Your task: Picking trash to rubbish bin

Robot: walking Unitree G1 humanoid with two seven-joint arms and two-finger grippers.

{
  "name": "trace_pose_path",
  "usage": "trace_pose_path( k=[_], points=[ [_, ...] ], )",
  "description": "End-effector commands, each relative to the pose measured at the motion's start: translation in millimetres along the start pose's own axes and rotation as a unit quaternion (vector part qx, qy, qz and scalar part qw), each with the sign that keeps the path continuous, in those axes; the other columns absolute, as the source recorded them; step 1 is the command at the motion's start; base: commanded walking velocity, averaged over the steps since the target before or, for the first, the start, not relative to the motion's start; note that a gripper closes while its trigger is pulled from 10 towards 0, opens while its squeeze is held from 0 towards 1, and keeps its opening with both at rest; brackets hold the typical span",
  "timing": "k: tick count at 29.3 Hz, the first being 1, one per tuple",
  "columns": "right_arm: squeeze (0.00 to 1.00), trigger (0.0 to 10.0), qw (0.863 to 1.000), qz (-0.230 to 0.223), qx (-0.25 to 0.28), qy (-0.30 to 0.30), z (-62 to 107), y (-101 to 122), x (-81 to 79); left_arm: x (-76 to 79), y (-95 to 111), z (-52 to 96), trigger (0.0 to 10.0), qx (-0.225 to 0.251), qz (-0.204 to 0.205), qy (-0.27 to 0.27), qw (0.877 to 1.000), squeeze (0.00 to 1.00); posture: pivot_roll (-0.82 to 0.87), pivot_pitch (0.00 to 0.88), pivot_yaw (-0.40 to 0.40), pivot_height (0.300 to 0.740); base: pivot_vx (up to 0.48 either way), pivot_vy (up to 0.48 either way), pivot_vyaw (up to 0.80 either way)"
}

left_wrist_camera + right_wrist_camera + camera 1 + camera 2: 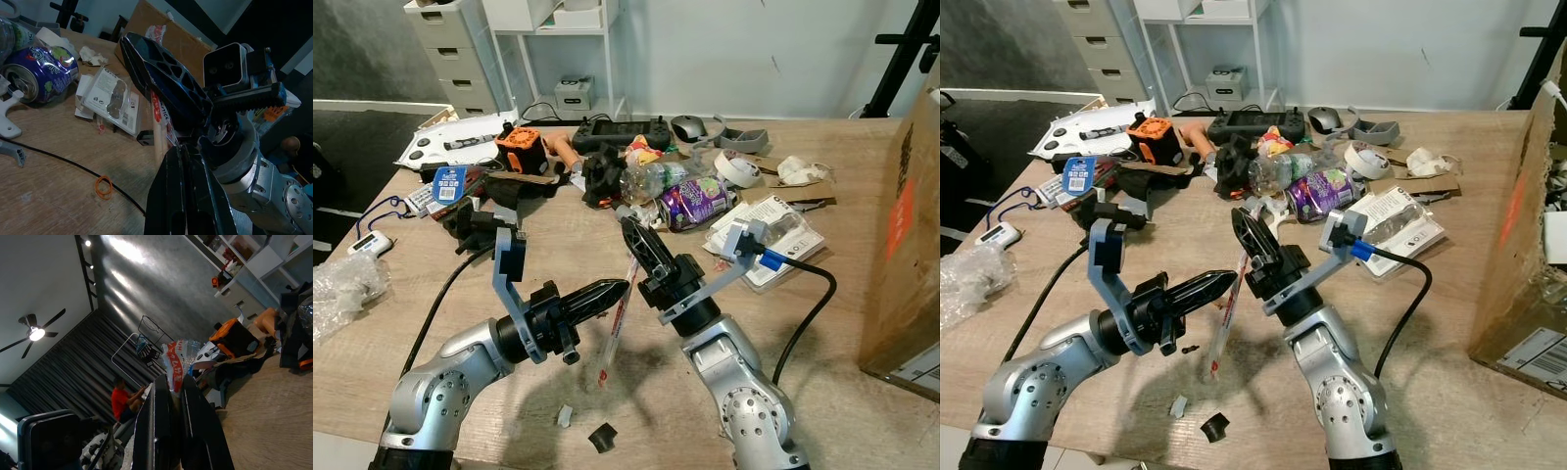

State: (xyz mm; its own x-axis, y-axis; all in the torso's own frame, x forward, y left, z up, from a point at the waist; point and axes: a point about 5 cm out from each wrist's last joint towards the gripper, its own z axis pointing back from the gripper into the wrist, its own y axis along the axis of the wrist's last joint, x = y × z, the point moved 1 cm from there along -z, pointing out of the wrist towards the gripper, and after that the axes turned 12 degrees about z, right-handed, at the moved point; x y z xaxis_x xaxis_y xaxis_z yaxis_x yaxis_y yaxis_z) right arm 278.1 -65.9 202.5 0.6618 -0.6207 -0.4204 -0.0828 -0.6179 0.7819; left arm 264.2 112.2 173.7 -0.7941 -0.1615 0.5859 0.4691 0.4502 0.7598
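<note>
R gripper (632, 238) fingers clenched on long red-white wrapper (614, 328) above counter (558, 245); L gripper (619, 288) fingers closed, tips touching wrapper.

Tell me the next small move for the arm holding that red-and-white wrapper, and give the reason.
Probably swing the right gripper toward the cardboard box on the robot's right. It is shut on the long red-and-white wrapper, which hangs down over the table. The left gripper is shut beside the strip; whether it touches is unclear, so it should stay put.
</note>
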Motion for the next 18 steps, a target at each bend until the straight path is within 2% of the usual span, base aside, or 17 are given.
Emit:
trace_pose_path(
  k=[1,6,7,8,9,10,13,18],
  points=[
    [0.0,0.0,0.999,-0.036,0.014,-0.006,-3.1,-4.6,-8.0,4.6,-2.2,0.1,0.0,-0.006,0.002,-0.011,1.0,0.0,-0.18,0.137,0.149,0.74,0.0,0.0,0.0],
    [0.0,0.0,0.999,-0.038,0.026,-0.01,-6.1,-0.6,-7.6,0.2,0.3,-1.8,0.0,-0.004,-0.013,0.007,1.0,0.0,-0.18,0.144,0.153,0.74,0.0,0.0,0.0],
    [0.0,0.0,0.999,-0.037,0.029,-0.011,-6.9,0.9,-6.8,-0.5,1.3,-2.3,4.0,-0.005,-0.012,0.007,1.0,0.22,-0.17,0.149,0.156,0.74,0.0,0.0,0.0],
    [0.0,0.0,0.999,-0.03,0.03,-0.013,-8.1,2.9,-5.0,-2.0,3.8,-3.7,10.0,-0.001,-0.011,0.01,1.0,0.8,-0.17,0.155,0.159,0.74,0.0,0.0,0.0],
    [0.0,0.0,0.999,-0.03,0.03,-0.013,-8.1,2.9,-5.0,-2.0,3.8,-3.7,10.0,-0.001,-0.011,0.01,1.0,0.8,-0.17,0.155,0.159,0.74,0.0,0.0,0.0],
    [0.0,0.0,0.999,-0.023,0.031,-0.015,-8.5,4.4,-3.4,-5.1,7.3,-5.6,10.0,0.013,-0.015,0.022,1.0,1.0,-0.18,0.156,0.159,0.74,0.0,0.0,0.0],
    [0.0,0.0,0.999,-0.02,0.034,-0.017,-8.8,7.7,-2.0,-10.9,11.5,-8.4,10.0,0.035,-0.027,0.043,0.998,1.0,-0.18,0.159,0.162,0.74,0.0,0.0,0.0],
    [0.0,0.0,0.999,-0.015,0.038,-0.019,-8.8,10.9,-0.1,-16.2,12.2,-9.6,10.0,0.036,-0.042,0.061,0.997,1.0,-0.18,0.161,0.164,0.74,0.0,0.0,0.0]
  ],
)
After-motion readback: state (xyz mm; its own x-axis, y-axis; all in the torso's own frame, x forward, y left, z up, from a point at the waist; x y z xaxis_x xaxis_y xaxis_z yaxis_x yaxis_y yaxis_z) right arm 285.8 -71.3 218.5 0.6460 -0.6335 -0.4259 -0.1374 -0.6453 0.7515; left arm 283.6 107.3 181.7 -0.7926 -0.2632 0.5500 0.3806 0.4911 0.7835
